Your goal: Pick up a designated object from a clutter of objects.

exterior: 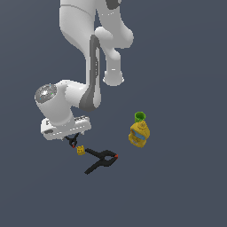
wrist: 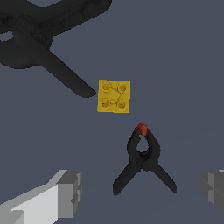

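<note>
Colours in the clutter
The tiny clamp [wrist: 142,159] is black with a red tip; the larger clamp [wrist: 41,41] black; the studded block [wrist: 113,96] yellow; the bottle [exterior: 139,134] yellow; the cup [exterior: 140,117] green.

We see flat, even, fairly dim lighting on a dark blue-grey floor [exterior: 186,186], with no cast shadows. The white arm [exterior: 80,26] has soft shading and a speckled highlight on one joint. Both pictures are sharp, with no blur or edge distortion.
</note>
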`<action>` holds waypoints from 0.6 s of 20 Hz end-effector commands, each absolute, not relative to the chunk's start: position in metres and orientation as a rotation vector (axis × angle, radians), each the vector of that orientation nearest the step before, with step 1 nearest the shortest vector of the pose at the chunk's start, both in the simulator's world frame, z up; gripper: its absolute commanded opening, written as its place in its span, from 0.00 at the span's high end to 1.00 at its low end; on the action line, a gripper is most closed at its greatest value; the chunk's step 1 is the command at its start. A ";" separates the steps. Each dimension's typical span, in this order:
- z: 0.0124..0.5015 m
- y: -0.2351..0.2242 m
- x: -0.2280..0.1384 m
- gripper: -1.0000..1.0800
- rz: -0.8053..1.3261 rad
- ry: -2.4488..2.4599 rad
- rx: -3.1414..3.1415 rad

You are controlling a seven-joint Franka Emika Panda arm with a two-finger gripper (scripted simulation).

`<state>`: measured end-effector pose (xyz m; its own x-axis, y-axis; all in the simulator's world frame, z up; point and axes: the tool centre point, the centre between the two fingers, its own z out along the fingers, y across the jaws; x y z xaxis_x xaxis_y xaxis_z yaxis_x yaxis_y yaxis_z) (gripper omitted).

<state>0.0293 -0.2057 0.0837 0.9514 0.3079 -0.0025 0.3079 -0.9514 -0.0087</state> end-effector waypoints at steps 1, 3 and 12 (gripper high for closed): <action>0.074 -0.215 0.028 0.04 0.002 -0.513 -3.095; 0.069 -0.220 0.026 0.04 0.001 -0.525 -3.095; 0.061 -0.225 0.025 0.04 0.002 -0.533 -3.095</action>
